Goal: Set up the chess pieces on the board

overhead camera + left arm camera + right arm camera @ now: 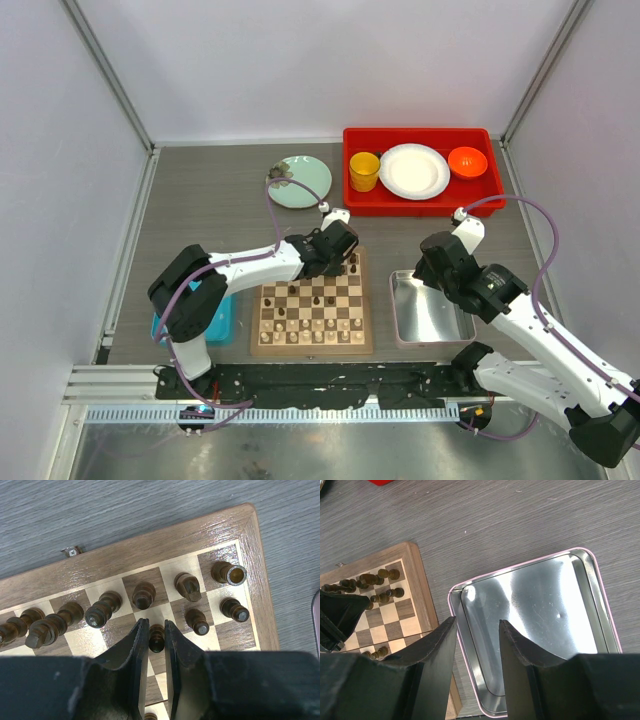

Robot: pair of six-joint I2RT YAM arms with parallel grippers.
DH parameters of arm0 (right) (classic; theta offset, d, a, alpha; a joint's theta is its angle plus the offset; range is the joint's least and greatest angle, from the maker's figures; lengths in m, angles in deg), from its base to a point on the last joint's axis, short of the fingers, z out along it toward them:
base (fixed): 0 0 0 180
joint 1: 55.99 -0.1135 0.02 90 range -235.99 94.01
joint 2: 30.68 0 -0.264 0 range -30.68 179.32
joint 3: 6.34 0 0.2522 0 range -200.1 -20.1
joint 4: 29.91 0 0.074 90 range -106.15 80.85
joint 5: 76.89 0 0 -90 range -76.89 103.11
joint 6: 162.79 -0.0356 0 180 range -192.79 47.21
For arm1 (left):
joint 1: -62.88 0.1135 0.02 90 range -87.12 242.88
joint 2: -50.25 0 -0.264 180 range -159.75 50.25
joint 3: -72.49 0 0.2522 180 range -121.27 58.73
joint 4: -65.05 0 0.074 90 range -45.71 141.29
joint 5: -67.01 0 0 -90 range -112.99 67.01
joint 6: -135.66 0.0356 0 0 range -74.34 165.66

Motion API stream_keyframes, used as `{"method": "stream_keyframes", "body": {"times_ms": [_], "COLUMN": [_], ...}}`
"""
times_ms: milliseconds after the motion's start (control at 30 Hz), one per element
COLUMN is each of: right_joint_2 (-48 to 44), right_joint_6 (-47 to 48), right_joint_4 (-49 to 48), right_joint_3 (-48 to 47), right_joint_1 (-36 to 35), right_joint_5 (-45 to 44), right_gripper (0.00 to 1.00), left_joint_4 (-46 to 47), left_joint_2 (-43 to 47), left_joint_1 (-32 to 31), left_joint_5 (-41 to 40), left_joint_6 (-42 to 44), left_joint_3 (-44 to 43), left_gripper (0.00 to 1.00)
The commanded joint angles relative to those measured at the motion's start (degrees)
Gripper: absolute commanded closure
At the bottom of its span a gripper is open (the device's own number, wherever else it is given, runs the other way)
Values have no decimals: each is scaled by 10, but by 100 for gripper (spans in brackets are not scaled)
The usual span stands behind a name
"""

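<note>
The board (311,346) lies in front of the arm bases, with pale chess pieces (310,330) on its near rows and dark ones on the far rows. My left gripper (345,262) is low over the board's far right part. In the left wrist view its fingers (154,622) close on both sides of a dark pawn (156,639) standing on a square. Other dark pieces (143,595) stand just beyond on the board (150,550). My right gripper (432,275) is open and empty above the silver tray (535,610), with the board (415,570) to its left.
The silver tray (432,318) sits right of the board. A red bin (416,207) at the back holds a yellow cup (364,171), a white plate (413,171) and an orange bowl (467,162). A green plate (300,181) lies left of it. A blue tray (222,320) is under the left arm.
</note>
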Motion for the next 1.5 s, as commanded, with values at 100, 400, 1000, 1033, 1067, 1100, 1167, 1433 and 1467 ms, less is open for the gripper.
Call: {"method": "stream_keyframes", "body": {"times_ms": [100,400,1000,1033,1067,1100,1167,1433,1467], "right_joint_2": [-9,-8,-12,-12,-11,-9,-13,-15,-16], "right_joint_6": [0,-1,-1,-1,-1,-1,-1,-2,-1], "right_joint_4": [-3,-4,0,0,-1,-1,0,-1,0], "right_joint_3": [-3,-1,2,2,2,2,2,2,2], "right_joint_1": [2,3,3,3,3,3,3,3,3], "right_joint_5": [-8,-9,-9,-8,-9,-9,-8,-8,-8], "right_gripper": [55,55,55,55,55,55,55,55,55], "left_joint_4": [13,16,19,16,16,16,16,-1,-4], "left_joint_2": [15,15,17,17,19,23,27,55,58], "left_joint_1": [-1,-1,-1,-1,-2,-1,-2,-1,-1], "left_joint_5": [-9,-4,-8,-9,-9,-9,-10,-9,-9], "left_joint_6": [1,0,-3,-2,-2,-2,0,0,0], "left_joint_3": [-21,-20,-18,-18,-18,-16,-15,-15,-15], "left_gripper": [78,78,70,69,68,66,65,60,60]}}
